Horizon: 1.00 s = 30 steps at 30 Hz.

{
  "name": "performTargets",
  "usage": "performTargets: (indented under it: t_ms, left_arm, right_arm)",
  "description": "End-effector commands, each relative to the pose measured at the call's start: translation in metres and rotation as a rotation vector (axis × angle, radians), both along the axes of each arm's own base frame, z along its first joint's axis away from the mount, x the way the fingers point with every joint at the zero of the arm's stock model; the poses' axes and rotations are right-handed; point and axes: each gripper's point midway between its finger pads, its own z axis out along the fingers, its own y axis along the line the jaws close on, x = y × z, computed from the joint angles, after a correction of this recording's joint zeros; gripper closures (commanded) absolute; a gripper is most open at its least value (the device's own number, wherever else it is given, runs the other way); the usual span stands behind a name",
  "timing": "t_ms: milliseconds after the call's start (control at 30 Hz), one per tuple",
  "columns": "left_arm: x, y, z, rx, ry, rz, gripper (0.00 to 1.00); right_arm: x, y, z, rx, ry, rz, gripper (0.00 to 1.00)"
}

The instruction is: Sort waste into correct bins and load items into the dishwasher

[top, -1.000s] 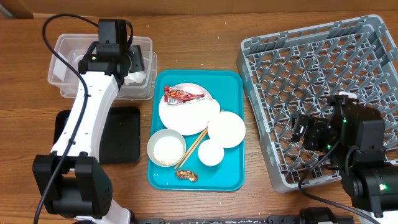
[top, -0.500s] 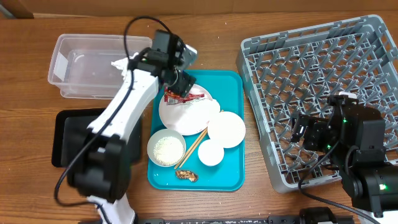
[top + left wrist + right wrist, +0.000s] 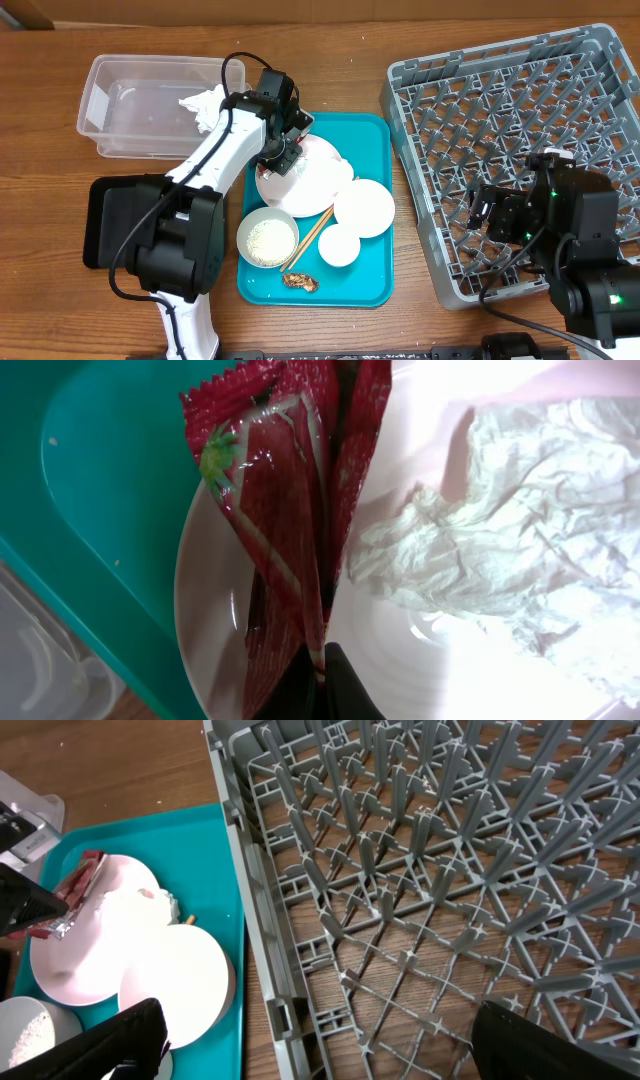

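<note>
Farthest left, a napkin [image 3: 203, 104] lies crumpled in the clear tub [image 3: 100, 142], with the black tray [image 3: 105, 215] just in front of it. The left gripper [image 3: 322, 682] reaches across to the left rim of the plate [image 3: 320, 182] on the teal tray [image 3: 372, 272]. Its jaws are pinched together on the red wrapper [image 3: 285, 510] partway along. From that pinch the wrapper fans out over the plate's edge, folded lengthwise along a crease; the overhead view hides it beneath the wrist. It looks feather-light: thin glossy film, limp and slippery, apt to slide out of a shallow pinch. The crimped end seam, where the layers double up, is probably the surest hold, and the fingers appear to sit away from the crimped end that shows. Just right of the wrapper a crumpled white sheet [image 3: 500, 560] rests on the plate, close enough that a careless lift might drag it along; whether the two touch cannot be told. Farther right, small bowls [image 3: 364, 207] and chopsticks [image 3: 310, 240] wait on the teal tray. At far right the right gripper [image 3: 315, 1020] hangs over the grey rack [image 3: 500, 100], fingers spread wide and holding nothing.
</note>
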Motion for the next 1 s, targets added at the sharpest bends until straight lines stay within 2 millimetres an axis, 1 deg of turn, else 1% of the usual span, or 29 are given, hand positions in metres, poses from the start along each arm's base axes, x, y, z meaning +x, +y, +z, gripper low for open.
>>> performTargets:
  t_ms: [0,67,100,133,200,233,267,300,333,367,400,433,467,500,600,633,667,733,800,833,867,900,967]
  left_arm:
    - [0.016,-0.004,0.046,-0.053,-0.102,0.116,0.96]
    - [0.026,-0.002,0.081,-0.081,-0.189,0.129,0.96]
    - [0.038,0.013,0.118,-0.073,-0.309,0.212,0.96]
    - [0.042,0.020,0.130,-0.066,-0.350,0.244,0.96]
    - [0.053,0.050,0.160,-0.046,-0.464,0.356,0.96]
    - [0.061,0.072,0.169,-0.053,-0.503,0.431,0.96]
    - [0.066,0.088,0.169,-0.056,-0.512,0.485,0.96]
    - [0.068,0.100,0.168,-0.056,-0.515,0.522,0.95]
    - [0.071,0.110,0.166,-0.054,-0.519,0.548,0.91]
    - [0.074,0.121,0.163,-0.051,-0.518,0.577,0.83]
    - [0.076,0.127,0.159,-0.051,-0.516,0.599,0.68]
    - [0.077,0.133,0.154,-0.052,-0.505,0.626,0.38]
    - [0.077,0.133,0.152,-0.058,-0.496,0.636,0.32]
    - [0.076,0.132,0.150,-0.066,-0.486,0.635,0.32]
    - [0.066,0.095,0.142,-0.204,-0.385,0.555,0.29]
    - [0.059,0.075,0.140,-0.263,-0.336,0.512,0.29]
    - [0.053,0.060,0.138,-0.300,-0.301,0.480,0.29]
    - [0.038,0.028,0.133,-0.328,-0.235,0.413,0.28]
    - [0.029,0.010,0.126,-0.317,-0.206,0.366,0.27]
    - [0.022,-0.005,0.118,-0.312,-0.180,0.333,0.25]
    - [0.018,-0.013,0.111,-0.304,-0.163,0.316,0.24]
    - [0.013,-0.024,0.098,-0.291,-0.132,0.293,0.24]
    - [0.007,-0.036,0.080,-0.274,-0.087,0.268,0.24]
  right_arm:
    - [0.002,-0.001,0.010,0.000,-0.024,-0.005,0.00]
    - [0.002,-0.001,0.010,0.001,-0.024,-0.004,0.00]
    - [0.002,-0.001,0.009,0.001,-0.024,-0.004,0.00]
    - [0.002,-0.001,0.009,0.001,-0.024,-0.004,0.00]
    - [0.002,-0.001,0.009,0.001,-0.024,-0.004,0.00]
    - [0.002,-0.001,0.009,0.001,-0.024,-0.004,0.00]
    - [0.002,-0.001,0.009,0.001,-0.024,-0.004,0.00]
    - [0.002,-0.001,0.009,0.001,-0.024,-0.004,0.00]
    - [0.002,-0.001,0.009,0.001,-0.024,-0.004,0.00]
    - [0.002,-0.001,0.009,0.001,-0.024,-0.004,0.00]
    - [0.001,-0.001,0.009,0.000,-0.022,-0.004,0.00]
    - [0.001,-0.001,0.008,0.000,-0.018,-0.004,0.00]
    - [0.000,-0.001,0.008,0.000,-0.015,-0.004,0.00]
    - [0.000,-0.001,0.007,0.000,-0.012,-0.004,0.00]
    - [0.000,-0.001,0.007,0.000,-0.011,-0.004,0.00]
    - [0.000,-0.001,0.007,0.000,-0.011,-0.004,0.00]
    - [0.000,-0.001,0.007,0.000,-0.011,-0.004,0.00]
    - [0.000,-0.001,0.008,0.000,-0.013,-0.004,0.00]
    - [0.000,-0.001,0.008,0.000,-0.013,-0.004,0.00]
    - [0.000,-0.001,0.008,0.000,-0.013,-0.004,0.00]
    - [0.000,-0.001,0.008,0.000,-0.013,-0.004,0.00]
    - [0.000,-0.001,0.008,0.000,-0.013,-0.004,0.00]
    - [0.000,-0.001,0.008,0.000,-0.013,-0.004,0.00]
